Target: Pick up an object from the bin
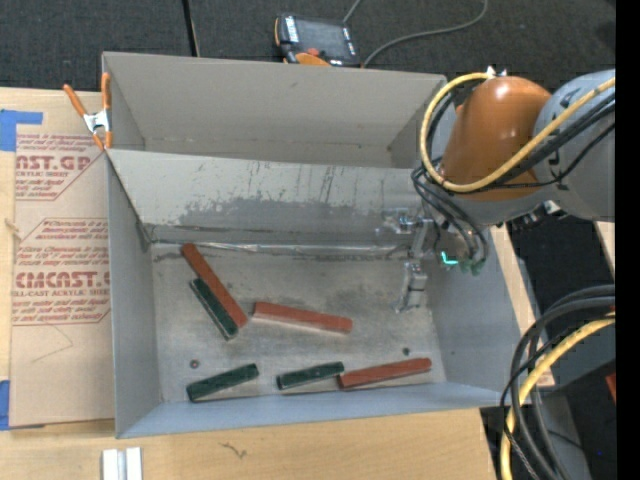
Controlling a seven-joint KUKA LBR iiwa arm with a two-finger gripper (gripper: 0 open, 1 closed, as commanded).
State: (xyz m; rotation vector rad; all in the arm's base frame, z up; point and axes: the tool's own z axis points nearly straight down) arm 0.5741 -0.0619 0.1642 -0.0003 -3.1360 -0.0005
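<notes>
Gripper hangs low inside the grey metal bin, well to the right of the long red bar lying flat mid-floor. It is over bare floor, close to the right wall, touching nothing and holding nothing that can be seen. Whether it is open or closed cannot be told from this angle.

Nearer the front than the long red bar and to its right lies a second red bar, end to end with a dark green bar. Another green bar lies front left. Left of the long red bar, a third red bar lies against a green one.
</notes>
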